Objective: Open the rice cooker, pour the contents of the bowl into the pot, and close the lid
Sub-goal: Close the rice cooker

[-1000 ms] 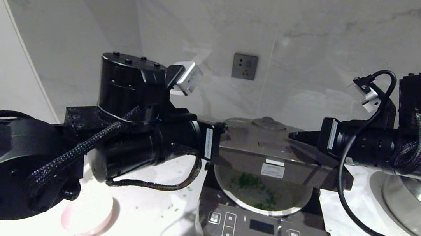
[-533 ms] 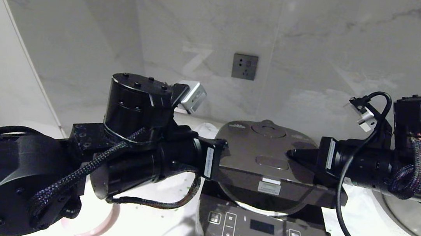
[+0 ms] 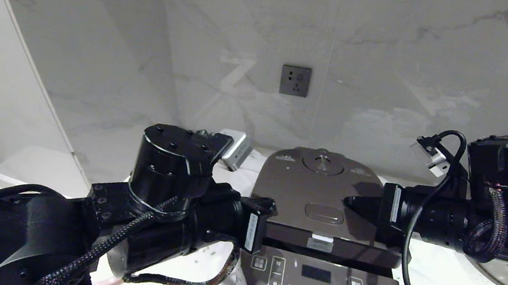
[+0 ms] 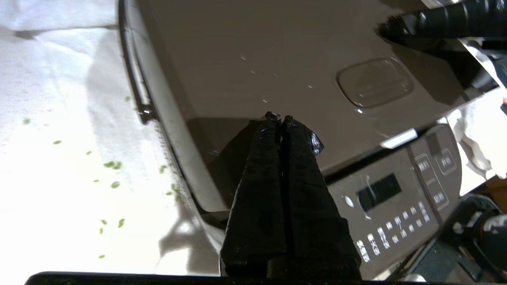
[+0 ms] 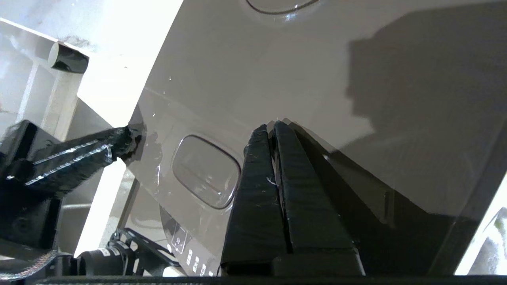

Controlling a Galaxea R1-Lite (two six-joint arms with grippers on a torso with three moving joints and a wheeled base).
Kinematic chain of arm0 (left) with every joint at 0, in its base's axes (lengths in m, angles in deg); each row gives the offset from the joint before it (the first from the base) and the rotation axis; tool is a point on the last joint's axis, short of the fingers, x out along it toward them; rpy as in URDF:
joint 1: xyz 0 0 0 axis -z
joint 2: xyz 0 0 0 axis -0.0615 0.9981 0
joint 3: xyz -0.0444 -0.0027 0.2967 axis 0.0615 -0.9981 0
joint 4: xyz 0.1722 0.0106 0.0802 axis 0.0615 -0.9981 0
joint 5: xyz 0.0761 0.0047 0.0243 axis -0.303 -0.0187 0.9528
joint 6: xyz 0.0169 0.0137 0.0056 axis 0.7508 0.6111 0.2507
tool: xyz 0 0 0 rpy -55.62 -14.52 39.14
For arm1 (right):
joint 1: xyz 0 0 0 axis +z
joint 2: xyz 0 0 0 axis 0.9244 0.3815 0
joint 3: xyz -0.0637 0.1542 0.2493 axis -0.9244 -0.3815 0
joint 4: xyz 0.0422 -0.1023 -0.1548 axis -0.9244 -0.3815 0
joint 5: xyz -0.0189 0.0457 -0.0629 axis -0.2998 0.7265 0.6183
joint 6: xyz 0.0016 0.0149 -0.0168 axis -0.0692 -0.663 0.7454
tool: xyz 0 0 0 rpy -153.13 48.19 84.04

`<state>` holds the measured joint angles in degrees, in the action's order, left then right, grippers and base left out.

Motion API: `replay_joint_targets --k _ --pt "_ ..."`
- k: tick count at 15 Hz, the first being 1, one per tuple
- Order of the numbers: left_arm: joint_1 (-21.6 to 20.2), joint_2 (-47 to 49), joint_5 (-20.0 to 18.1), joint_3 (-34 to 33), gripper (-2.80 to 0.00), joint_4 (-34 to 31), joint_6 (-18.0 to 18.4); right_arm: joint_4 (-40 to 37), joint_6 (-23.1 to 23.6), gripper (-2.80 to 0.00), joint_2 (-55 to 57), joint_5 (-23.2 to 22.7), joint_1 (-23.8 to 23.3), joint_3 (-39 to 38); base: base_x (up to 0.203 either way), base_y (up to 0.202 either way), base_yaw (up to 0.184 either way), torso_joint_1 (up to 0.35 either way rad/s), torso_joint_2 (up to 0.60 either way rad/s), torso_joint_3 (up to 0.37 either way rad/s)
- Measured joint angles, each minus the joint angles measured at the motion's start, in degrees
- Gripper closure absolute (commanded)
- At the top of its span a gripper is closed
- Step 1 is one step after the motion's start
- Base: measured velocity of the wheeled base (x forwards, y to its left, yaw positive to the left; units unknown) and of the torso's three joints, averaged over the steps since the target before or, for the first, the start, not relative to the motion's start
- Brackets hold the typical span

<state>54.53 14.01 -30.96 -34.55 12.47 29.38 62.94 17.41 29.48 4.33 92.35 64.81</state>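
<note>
The rice cooker (image 3: 317,281) stands at the centre with its lid (image 3: 320,187) lowered almost flat, a thin dark gap still showing above the button panel (image 4: 396,198). My left gripper (image 4: 279,116) is shut, its tips resting on the lid's left part. My right gripper (image 5: 271,126) is shut too, with its tips on the lid beside the oblong release button (image 5: 206,172). In the head view they meet the lid from either side, left gripper (image 3: 271,205) and right gripper (image 3: 347,200). The pot is hidden under the lid. Only a pink sliver of the bowl (image 3: 102,282) shows behind my left arm.
A shiny steel pan (image 3: 503,282) sits at the right edge behind my right arm. Green bits (image 4: 111,164) are scattered on the white counter left of the cooker. A wall socket (image 3: 295,80) is on the marble wall behind.
The lid has swung down from half open to nearly flat, covering the pot and its greens. Both shut grippers have gone down with it.
</note>
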Motion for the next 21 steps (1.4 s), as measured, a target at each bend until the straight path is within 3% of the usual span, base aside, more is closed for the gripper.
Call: replay_joint_targets --k 5,21 --pt "1.39 1.48 0.03 -2.04 0.0 0.73 -2.14 2.3 -1.1 0.0 -0.02 -0.05 0.53 -3.0 0.0 0.0 0.0 0.0 0.0 0.0" --pt "1.64 6.99 0.11 -6.13 0.0 7.28 -3.11 9.95 -3.54 0.0 2.39 -0.88 1.07 -9.15 0.0 0.0 0.0 0.0 0.0 0.0"
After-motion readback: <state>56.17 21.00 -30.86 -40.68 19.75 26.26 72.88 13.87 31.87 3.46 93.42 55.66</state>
